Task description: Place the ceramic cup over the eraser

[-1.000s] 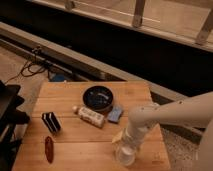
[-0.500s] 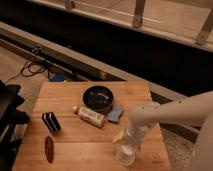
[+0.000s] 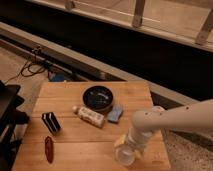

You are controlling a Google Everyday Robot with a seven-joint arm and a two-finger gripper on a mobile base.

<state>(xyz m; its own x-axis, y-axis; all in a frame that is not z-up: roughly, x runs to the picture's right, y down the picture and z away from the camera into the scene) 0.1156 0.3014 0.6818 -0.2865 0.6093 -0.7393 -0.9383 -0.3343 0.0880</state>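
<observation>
The white ceramic cup is at the front right of the wooden table, near its front edge. My gripper is right at the cup, reaching down onto it from the white arm that comes in from the right; it hides the cup's upper right side. The cup rests on the table; I cannot tell whether it is held. A black block with white stripes, which looks like the eraser, lies at the left of the table, well away from the cup.
A dark round bowl stands at the back middle. A small bottle lies on its side in front of it, next to a blue sponge-like pad. A red oblong object lies at the front left. A black chair stands left of the table.
</observation>
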